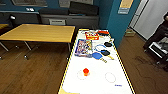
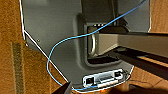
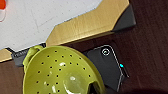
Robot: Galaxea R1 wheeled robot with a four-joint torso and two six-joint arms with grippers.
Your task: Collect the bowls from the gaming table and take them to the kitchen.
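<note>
Gaming desk [image 1: 100, 80] is running away from the camera, white top, yellow-black rim. Wooden desk [image 1: 40, 32] is standing far left. Board game box [image 1: 83, 47] is lying mid-desk, paddles [image 1: 100, 54] just right of it. Orange bowl [image 1: 86, 71] is sitting near, centre-left. Yellow-green bowl [image 3: 62, 72], perforated, is showing in the right wrist view beside the desk's corner. Grippers: can't tell either state.

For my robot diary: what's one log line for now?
orange-red bowl: on gaming table | yellow-green bowl: close under right wrist camera
</note>
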